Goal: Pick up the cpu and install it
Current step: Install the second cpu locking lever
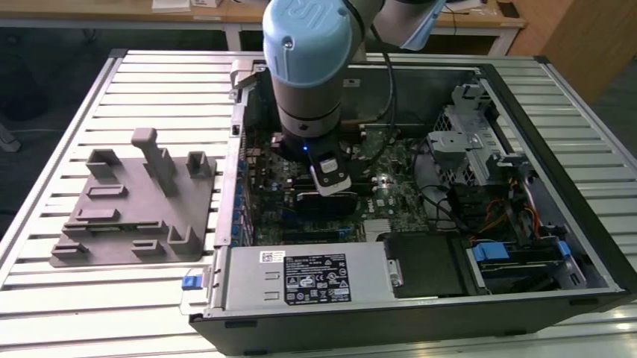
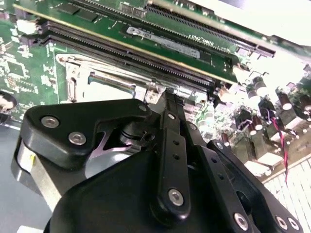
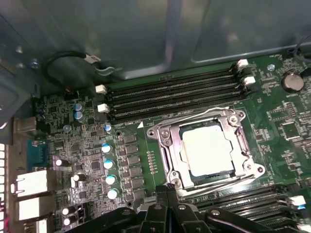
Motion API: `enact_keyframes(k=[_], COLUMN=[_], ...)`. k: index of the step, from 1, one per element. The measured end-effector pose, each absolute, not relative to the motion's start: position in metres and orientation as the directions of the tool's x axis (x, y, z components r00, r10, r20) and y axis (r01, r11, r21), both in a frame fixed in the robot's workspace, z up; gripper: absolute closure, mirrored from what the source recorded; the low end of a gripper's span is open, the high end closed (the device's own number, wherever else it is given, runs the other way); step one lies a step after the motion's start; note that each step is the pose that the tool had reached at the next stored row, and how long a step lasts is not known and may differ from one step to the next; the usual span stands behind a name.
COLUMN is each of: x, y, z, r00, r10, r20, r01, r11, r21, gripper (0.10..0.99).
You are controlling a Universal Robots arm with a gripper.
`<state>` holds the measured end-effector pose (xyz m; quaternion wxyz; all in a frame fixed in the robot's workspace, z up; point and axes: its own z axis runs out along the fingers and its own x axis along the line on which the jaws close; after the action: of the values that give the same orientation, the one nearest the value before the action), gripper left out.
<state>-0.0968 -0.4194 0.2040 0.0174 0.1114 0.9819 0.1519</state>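
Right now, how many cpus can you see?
1. The cpu lies in the socket on the motherboard, close to the shut gripper. The arm may hide others.

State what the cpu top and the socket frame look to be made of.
Cpu top: seemingly metal, matte silvery-white, flat and evenly pale. Socket frame: likely bare steel, bright with glints and screw heads at its corners.

Glare on cpu (image 3: 208, 149); linkage perhaps defocused
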Motion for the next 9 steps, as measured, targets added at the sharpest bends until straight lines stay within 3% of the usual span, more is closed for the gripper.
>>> enact_keyframes(k=[3, 9], x=[-0.0968, -0.0958], y=[-0.4193, -0.4180], z=[0.2093, 0.2105], r00=[-0.975, -0.974], r10=[0.224, 0.226], r20=[-0.002, -0.014], r01=[0.214, 0.216], r11=[0.931, 0.945], r21=[0.296, 0.244], gripper=[0.980, 0.980])
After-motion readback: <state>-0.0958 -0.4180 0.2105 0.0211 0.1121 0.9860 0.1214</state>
